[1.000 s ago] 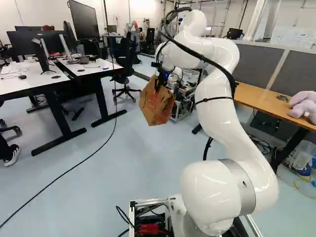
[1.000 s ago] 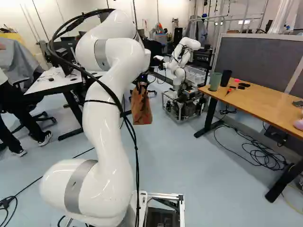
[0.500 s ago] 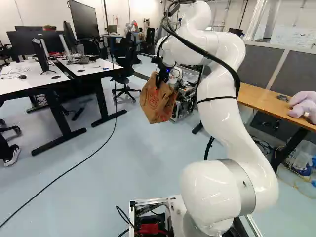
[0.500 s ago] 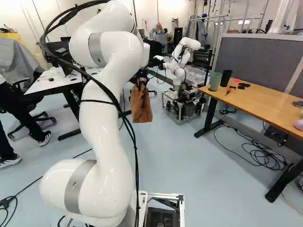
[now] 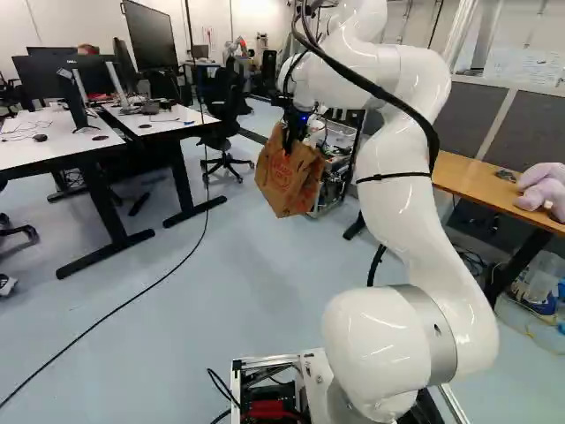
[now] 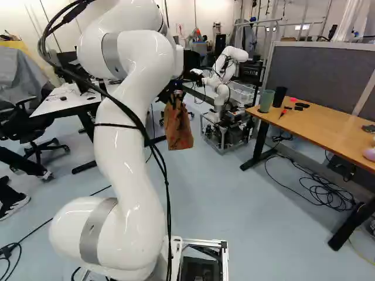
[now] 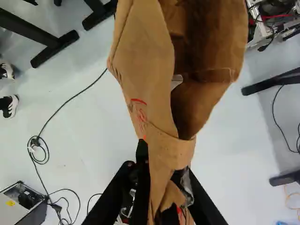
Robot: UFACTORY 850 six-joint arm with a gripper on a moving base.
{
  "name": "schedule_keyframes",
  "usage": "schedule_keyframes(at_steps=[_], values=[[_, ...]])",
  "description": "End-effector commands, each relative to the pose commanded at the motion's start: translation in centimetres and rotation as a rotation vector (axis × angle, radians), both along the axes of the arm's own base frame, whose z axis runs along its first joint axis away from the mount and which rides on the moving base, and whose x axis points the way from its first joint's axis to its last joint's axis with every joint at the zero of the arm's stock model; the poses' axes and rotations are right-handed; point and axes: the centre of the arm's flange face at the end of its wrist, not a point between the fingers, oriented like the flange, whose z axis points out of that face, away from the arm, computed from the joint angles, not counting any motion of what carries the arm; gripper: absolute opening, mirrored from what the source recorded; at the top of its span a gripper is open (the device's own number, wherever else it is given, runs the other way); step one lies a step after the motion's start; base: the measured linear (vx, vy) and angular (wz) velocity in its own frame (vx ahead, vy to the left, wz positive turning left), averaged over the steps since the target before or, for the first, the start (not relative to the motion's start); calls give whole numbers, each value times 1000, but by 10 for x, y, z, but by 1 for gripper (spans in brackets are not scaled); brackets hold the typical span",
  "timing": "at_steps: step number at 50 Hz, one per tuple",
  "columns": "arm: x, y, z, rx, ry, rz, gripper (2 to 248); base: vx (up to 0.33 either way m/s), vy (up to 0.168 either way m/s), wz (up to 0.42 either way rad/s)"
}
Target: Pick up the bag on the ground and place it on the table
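In the left base view my gripper (image 5: 295,129) is up ahead of the base, with the brown paper bag (image 5: 287,181) hanging from it above the floor. The bag (image 6: 177,126) also shows beside the arm in the right base view. Seen from the wrist, the gripper (image 7: 164,180) is shut on the bag's folded paper edge, and the open bag (image 7: 150,70) spreads ahead of the fingers. Its far end runs out of that view. A wooden table (image 6: 334,130) stands at the right of the right base view, apart from the bag.
Cups (image 6: 266,100) and small items stand on the wooden table; a purple plush toy (image 5: 543,190) lies on it too. Another robot (image 6: 225,88) stands beyond the bag. White desks (image 5: 53,146) are at the left. Cables (image 6: 316,187) lie on the floor near the table.
The arm's upper part has drawn back and risen slightly. The bag has moved with the gripper, a little to the right in the left base view, and turned slightly. The base has not moved.
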Motion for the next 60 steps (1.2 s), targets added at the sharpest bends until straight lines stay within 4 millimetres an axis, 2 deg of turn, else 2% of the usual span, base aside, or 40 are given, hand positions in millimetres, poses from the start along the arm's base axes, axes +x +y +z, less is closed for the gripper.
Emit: schedule_keyframes(at_steps=[38, 60], values=[[-9, -5, 54, -73, -3, 44, 21, 0, 0, 0], [-8, -5, 85, -30, -24, -147, 21, 0, 0, 0]])
